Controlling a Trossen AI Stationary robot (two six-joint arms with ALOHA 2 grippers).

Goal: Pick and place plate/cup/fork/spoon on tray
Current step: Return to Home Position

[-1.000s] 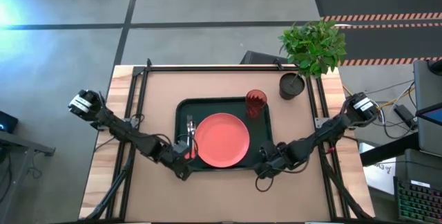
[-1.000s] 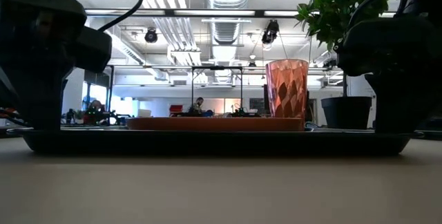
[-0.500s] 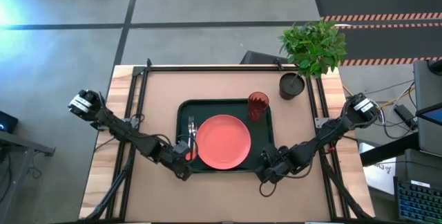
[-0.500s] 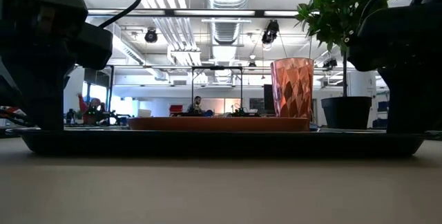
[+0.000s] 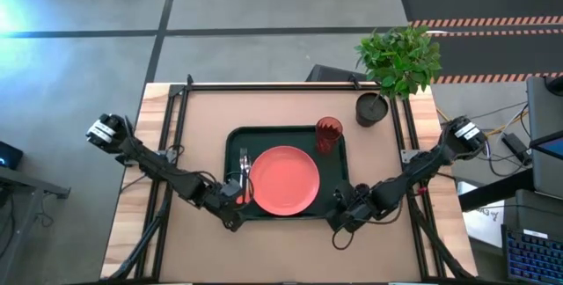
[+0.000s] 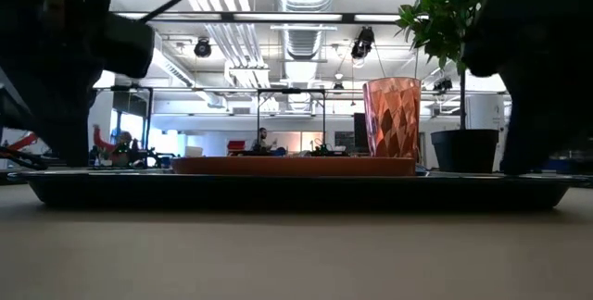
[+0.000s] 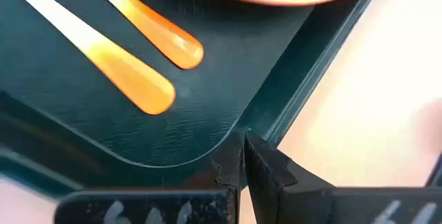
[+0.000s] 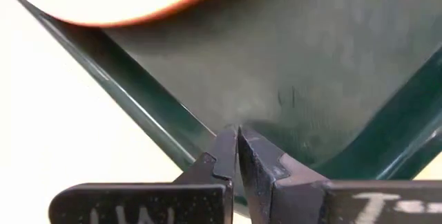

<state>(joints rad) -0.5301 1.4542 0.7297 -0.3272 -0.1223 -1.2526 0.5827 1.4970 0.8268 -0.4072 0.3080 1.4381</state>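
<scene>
The tray (image 5: 274, 135) lies mid-table, long axis crosswise, holding the plate (image 5: 284, 179) and cup (image 5: 326, 133). We have the left gripper (image 5: 237, 201) clamped on its near left corner rim and the right gripper (image 5: 339, 212) on the near right. Both must release, then retreat outward.

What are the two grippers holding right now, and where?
Both pinch the tray rim: left gripper at its near-left corner, right gripper at its near-right corner.

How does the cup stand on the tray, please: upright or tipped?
Upright: the cup stands base-down on the tray, its open mouth facing up.
</scene>
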